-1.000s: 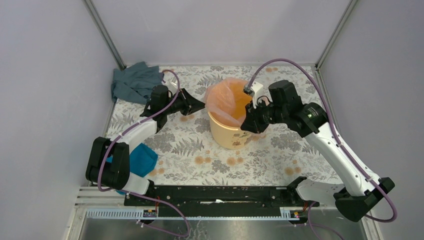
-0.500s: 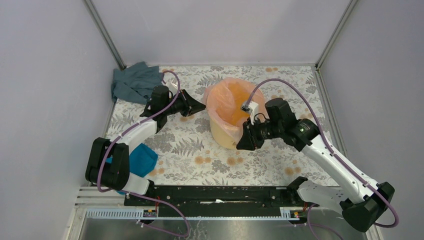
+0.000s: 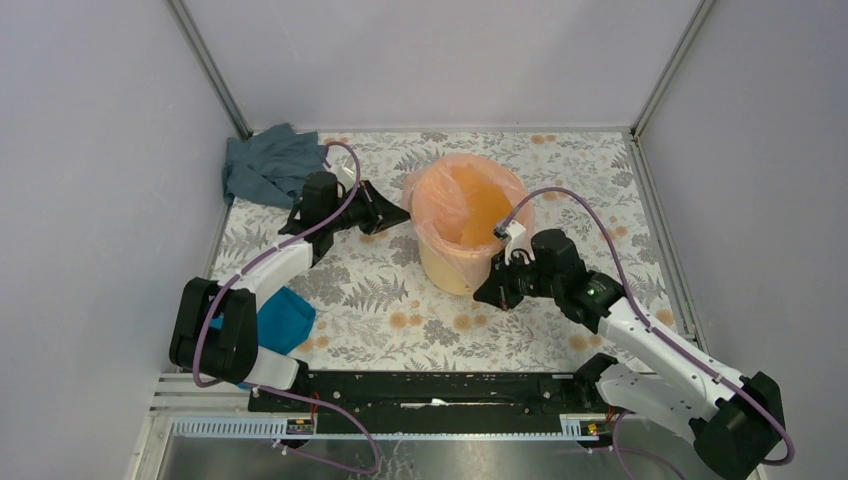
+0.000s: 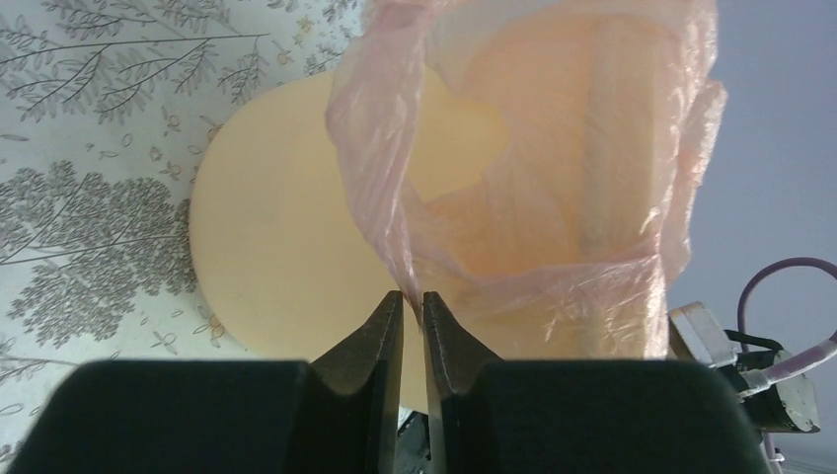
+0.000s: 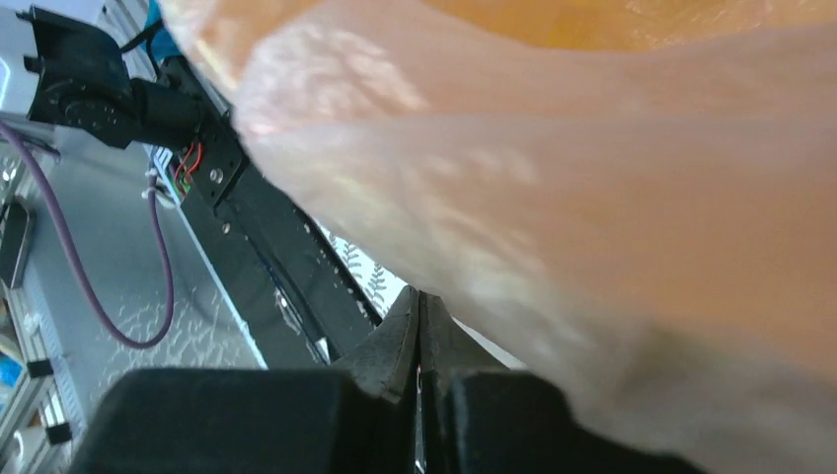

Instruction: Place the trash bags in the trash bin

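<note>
The yellow-orange trash bin stands upright at mid table. The pale pink trash bag lines it, its mouth spread over the rim. My left gripper is at the bin's left rim, shut on a fold of the bag's edge. In the left wrist view the film runs down into the left gripper, with the bin behind. My right gripper is just below the rim at the bin's front right side. In the right wrist view the stretched film reaches the shut right gripper.
A grey-blue cloth lies crumpled at the back left corner. A bright teal cloth lies near the left arm's base. The black mounting rail runs along the near edge. Grey walls close in the left, back and right.
My right gripper has come down from the bin's rim to just below it at the front right side, drawing the bag's edge down outside the bin. The left gripper has hardly moved.
</note>
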### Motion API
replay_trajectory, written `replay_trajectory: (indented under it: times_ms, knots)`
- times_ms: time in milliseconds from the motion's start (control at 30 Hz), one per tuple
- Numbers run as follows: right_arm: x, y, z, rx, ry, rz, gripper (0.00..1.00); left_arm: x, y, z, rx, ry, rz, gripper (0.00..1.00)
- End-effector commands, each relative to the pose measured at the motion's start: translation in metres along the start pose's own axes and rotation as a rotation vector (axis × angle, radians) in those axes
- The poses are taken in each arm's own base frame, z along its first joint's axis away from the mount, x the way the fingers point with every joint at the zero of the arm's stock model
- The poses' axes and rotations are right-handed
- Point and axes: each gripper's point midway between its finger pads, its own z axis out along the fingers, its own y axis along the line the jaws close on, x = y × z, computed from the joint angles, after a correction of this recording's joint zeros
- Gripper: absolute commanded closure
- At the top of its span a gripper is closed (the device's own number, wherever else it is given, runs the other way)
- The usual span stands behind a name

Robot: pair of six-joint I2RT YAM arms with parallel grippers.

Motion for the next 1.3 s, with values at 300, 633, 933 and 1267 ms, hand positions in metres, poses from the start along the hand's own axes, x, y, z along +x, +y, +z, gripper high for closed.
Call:
replay_trajectory:
  times_ms: [300,633,933,1267]
  knots:
    - [-0.029,-0.011,-0.032,0.175,-0.205,0.076,0.49,-0.011,0.002,-0.026,-0.151,-0.055,0.205,0.81]
    - [-0.054,-0.015,-0.131,0.459,-0.41,0.267,0.19,-0.034,-0.02,-0.052,-0.218,-0.151,0.294,0.25]
    - [-0.084,-0.065,-0.132,0.731,-0.504,0.259,0.09,-0.072,-0.016,-0.021,-0.108,-0.18,0.09,0.02]
    - [-0.103,-0.102,-0.096,0.637,-0.468,0.259,0.47,-0.076,0.002,0.017,0.003,-0.131,-0.012,0.22]
